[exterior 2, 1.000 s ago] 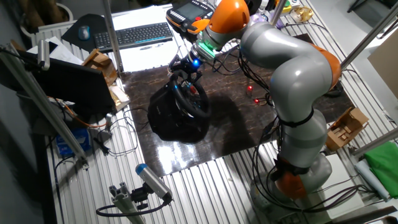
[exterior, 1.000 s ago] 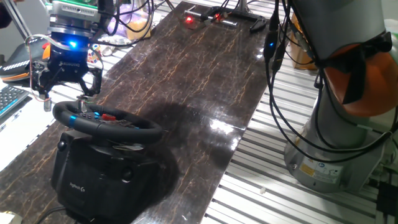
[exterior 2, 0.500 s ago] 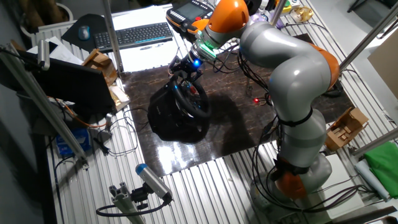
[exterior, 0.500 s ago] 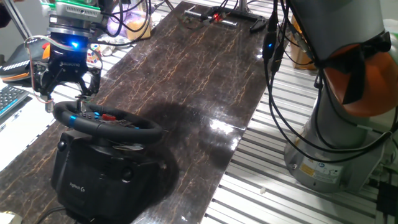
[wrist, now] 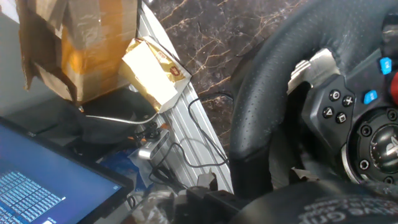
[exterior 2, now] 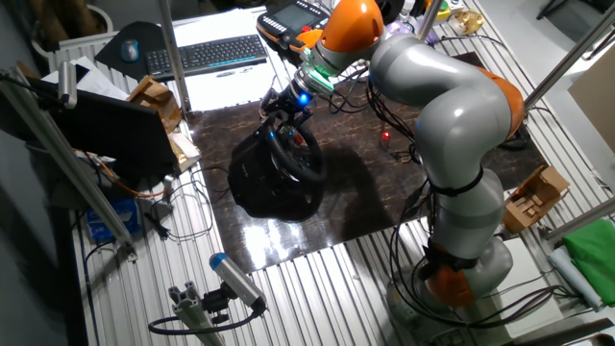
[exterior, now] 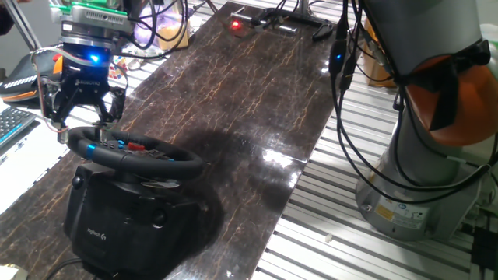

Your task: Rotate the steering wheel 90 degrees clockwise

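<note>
Steering wheel [exterior: 132,153] sat on its bulky black base [exterior: 128,218] at the near end of the dark marble-patterned tabletop [exterior: 257,85], with your gripper [exterior: 82,118] poised above its far rim.

From one fixed view, you could see the fingers spread apart, straddling the rim's far edge without clamping it, a blue light glowing on the gripper body. From the other fixed view, your gripper [exterior 2: 285,113] hung at the wheel's [exterior 2: 293,154] upper edge, with the keyboard [exterior 2: 207,53] well behind and the grey-and-orange arm [exterior 2: 432,96] arching over the table; finger spacing was too small to judge there. From the hand view, the wheel's [wrist: 280,93] textured rim and buttoned hub filled the right side, a torn cardboard box [wrist: 81,43] and a lit screen [wrist: 43,180] the left; the fingers themselves could not be made out.
</note>
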`<state>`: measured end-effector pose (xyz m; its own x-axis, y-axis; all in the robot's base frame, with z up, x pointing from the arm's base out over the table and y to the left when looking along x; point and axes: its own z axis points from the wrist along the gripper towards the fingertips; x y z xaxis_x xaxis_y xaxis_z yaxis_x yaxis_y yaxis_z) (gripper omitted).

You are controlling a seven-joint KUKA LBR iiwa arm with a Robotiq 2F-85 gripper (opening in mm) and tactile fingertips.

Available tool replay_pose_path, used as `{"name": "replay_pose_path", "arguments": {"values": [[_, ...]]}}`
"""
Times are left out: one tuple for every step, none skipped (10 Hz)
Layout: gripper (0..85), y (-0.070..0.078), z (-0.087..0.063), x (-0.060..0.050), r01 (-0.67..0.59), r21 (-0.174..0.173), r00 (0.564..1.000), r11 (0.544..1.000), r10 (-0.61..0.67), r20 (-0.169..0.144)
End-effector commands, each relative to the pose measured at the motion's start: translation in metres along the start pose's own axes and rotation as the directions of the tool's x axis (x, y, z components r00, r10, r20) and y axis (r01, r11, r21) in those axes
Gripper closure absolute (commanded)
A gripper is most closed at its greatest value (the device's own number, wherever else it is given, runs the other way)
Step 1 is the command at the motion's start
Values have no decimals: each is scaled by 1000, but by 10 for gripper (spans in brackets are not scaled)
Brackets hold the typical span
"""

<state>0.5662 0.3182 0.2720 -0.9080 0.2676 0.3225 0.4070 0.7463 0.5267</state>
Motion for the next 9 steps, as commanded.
{"name": "replay_pose_path", "arguments": {"values": [[240, 0, 2, 1, -1, -1, 1000, 1000, 1, 1], [240, 1, 3, 1, 2, -1, 1000, 1000, -2, 2], [240, 1, 4, 1, 7, 1, 1000, 1000, -7, 4], [243, 1, 4, 1, 17, 6, 1000, 1000, -17, 6], [250, 0, 4, 0, 30, 15, 1000, 999, -30, 7], [270, -1, 4, 0, 40, 24, 999, 999, -40, 6], [287, -1, 4, -1, 42, 29, 999, 999, -42, 5], [300, -2, 4, -1, 42, 31, 999, 999, -42, 6], [307, -1, 4, -1, 39, 30, 999, 999, -39, 4]]}}
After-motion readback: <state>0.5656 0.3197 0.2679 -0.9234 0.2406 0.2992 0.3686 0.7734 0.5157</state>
